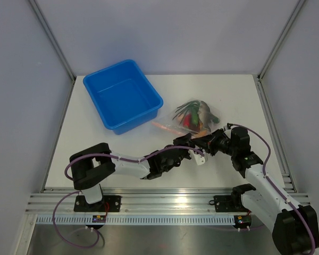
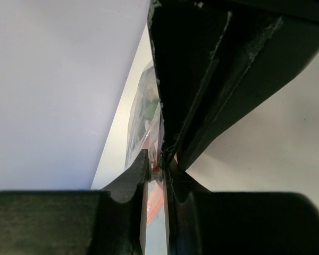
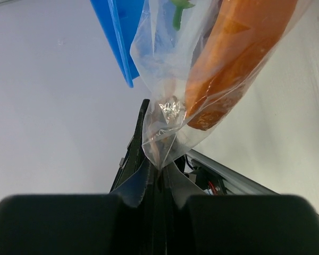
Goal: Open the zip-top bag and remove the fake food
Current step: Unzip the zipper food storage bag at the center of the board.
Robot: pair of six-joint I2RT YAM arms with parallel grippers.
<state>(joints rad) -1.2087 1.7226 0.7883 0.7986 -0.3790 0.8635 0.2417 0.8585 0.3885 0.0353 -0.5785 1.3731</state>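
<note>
The bag (image 1: 212,116) lies on the white bench (image 1: 231,93), right of centre and just beside the near right corner of the blue tub (image 1: 122,98), without touching it as far as the overhead view shows. It is clear and crinkled, and the toy food (image 1: 190,114) is bunched inside it: green pieces, something red, something orange and a grey shape.

Both arms reach in to the bag's near edge and meet there. The left tool (image 1: 190,139) comes in from the left, the right tool (image 1: 202,139) from the right, their tips just beside each other.

In the left wrist view the left tool (image 2: 155,169) is clenched, its fingers (image 2: 135,180) nearly together with a thin red strip of the bag (image 2: 143,106) caught between them. The black fingers of the other tool fill the upper part of that view, pressed in close.

In the right wrist view the right tool (image 3: 158,172) is clenched on a gathered fold of clear plastic. The bag (image 3: 159,69) rises from that pinch, stretched taut. A large orange piece (image 3: 239,58) sits against the plastic on the right, a green piece (image 3: 178,10) shows near the top, and the tub's rim (image 3: 119,37) shows behind.
</note>
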